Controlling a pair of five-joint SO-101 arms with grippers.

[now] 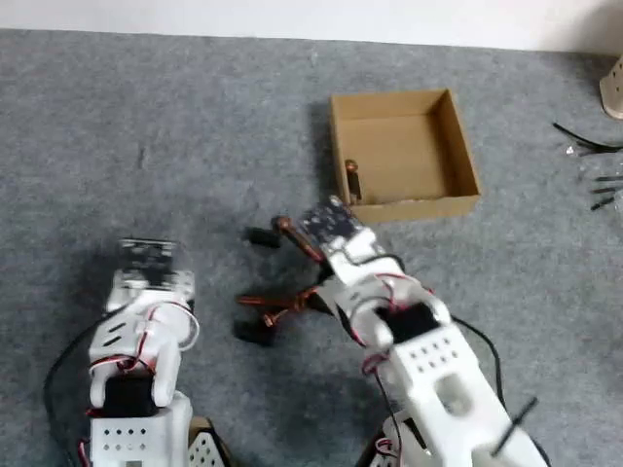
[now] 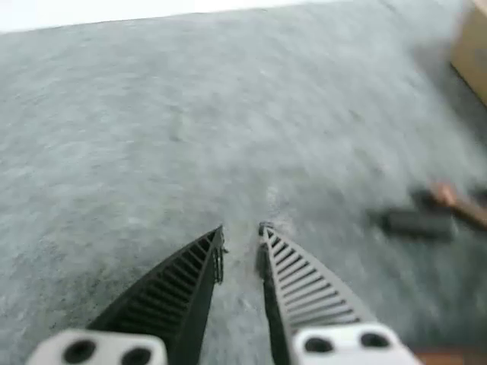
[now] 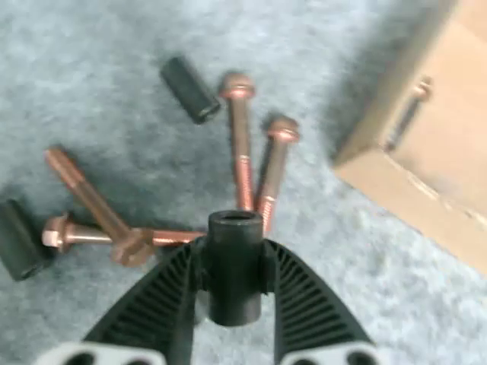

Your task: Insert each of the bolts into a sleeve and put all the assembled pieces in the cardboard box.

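Observation:
My right gripper (image 3: 234, 249) is shut on a black sleeve (image 3: 234, 285), held upright above the grey carpet. Below it lie several copper bolts: two side by side (image 3: 240, 141), (image 3: 272, 169) and two crossing (image 3: 82, 192), (image 3: 106, 237). Loose black sleeves (image 3: 190, 90), (image 3: 17, 239) lie among them. The cardboard box (image 1: 459, 154) stands just beyond, with one bolt-in-sleeve piece (image 1: 352, 181) lying along its left inner wall. From above, the right gripper (image 1: 310, 251) sits between the bolt pile (image 1: 268, 302) and the box. My left gripper (image 2: 241, 237) hovers over bare carpet, narrowly open with nothing in it.
Black cable ties (image 1: 596, 165) and a white object (image 1: 613, 88) lie at the far right edge. The left wrist view catches a sleeve (image 2: 417, 222), a bolt (image 2: 458, 204) and the box corner (image 2: 473, 46). Open carpet spreads left of the pile.

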